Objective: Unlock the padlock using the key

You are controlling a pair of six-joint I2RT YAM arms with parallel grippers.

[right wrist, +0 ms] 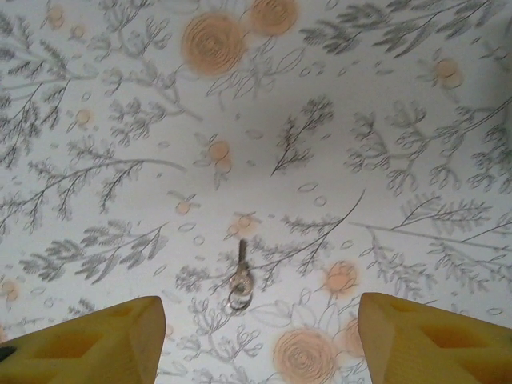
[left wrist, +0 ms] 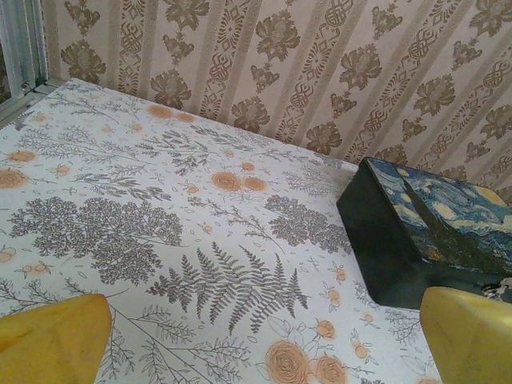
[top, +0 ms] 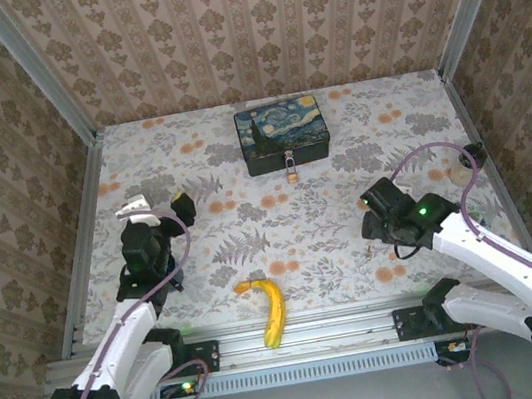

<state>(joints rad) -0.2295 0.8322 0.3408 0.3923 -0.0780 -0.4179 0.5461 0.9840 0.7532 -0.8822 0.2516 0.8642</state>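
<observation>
I am counting one banana (top: 268,310), one painted tin box (top: 281,134) and one tiny brass padlock (top: 290,168). One small key (right wrist: 240,280) is lying there too.

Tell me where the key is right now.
In the right wrist view the key lies on the floral table, ahead of and between the open yellow fingers of the right gripper.

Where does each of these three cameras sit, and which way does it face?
Top external: above and behind the arms, looking down on the table; left arm and right arm show.
Left wrist: on the left arm, facing low across the table toward the tin box; open left gripper below.
Right wrist: on the right arm, facing down at the key; open right gripper below.
Shared: top external and left wrist both show the tin box.
</observation>
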